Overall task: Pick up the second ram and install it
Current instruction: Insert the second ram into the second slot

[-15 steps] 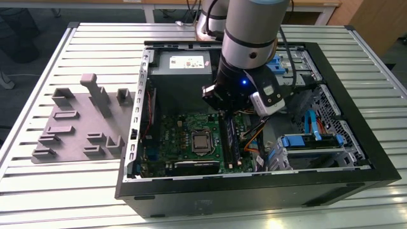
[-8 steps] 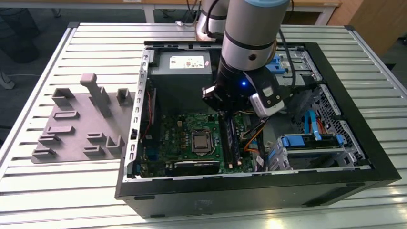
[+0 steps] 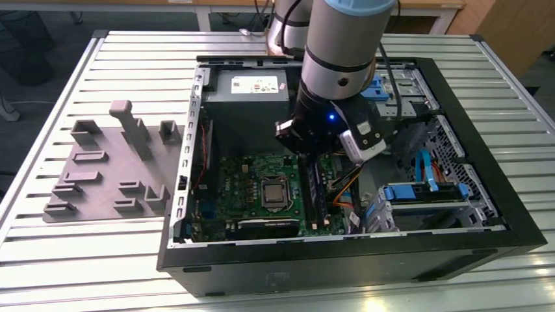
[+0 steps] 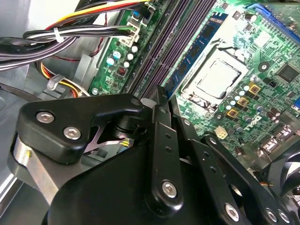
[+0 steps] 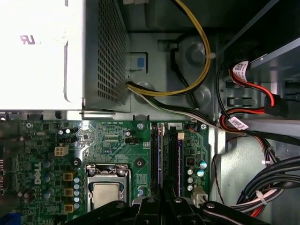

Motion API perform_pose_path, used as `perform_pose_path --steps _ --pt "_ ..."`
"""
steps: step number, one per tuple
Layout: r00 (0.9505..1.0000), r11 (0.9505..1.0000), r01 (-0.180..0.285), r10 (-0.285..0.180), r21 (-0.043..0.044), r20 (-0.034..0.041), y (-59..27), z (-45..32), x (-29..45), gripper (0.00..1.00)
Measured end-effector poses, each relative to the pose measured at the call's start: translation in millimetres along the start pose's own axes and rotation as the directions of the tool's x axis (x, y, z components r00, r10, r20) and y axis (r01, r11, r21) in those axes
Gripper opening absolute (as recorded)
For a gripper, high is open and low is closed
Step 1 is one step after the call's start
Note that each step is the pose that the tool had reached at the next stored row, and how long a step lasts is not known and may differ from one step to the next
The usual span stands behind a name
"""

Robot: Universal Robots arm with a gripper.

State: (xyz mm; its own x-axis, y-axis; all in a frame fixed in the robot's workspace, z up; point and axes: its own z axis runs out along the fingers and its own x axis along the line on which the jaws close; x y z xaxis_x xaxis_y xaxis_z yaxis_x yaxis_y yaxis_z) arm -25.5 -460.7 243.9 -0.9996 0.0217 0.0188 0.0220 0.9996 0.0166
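Black gripper [image 4: 161,101] hangs low over the motherboard's [image 5: 108,140] memory slots [image 5: 164,154], jaws drawn together on the second ram [image 4: 165,89], held edge-down because it must line up with a slot.

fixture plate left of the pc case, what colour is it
Grey, the fixture plate and its raised blocks alike; the exterior view shows it best.

1. In the exterior view the arm [image 3: 347,58] runs out of the top edge and covers the motherboard [image 3: 251,188] area beneath its wrist, where the jaws would be.
2. In both wrist views the black gripper [image 4: 161,122] linkage is cut off by the picture's edge; the jaws are nearly shut.
3. The memory slots [image 5: 164,154] run under that linkage, so their near ends are hidden.
4. Whether the second ram is seated cannot be told.
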Motion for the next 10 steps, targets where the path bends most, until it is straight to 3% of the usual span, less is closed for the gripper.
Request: perform_pose_path --steps 10 --pt "1.0 1.0 0.0 0.0 0.0001 0.0 -0.1 4.6 -0.1 0.14"
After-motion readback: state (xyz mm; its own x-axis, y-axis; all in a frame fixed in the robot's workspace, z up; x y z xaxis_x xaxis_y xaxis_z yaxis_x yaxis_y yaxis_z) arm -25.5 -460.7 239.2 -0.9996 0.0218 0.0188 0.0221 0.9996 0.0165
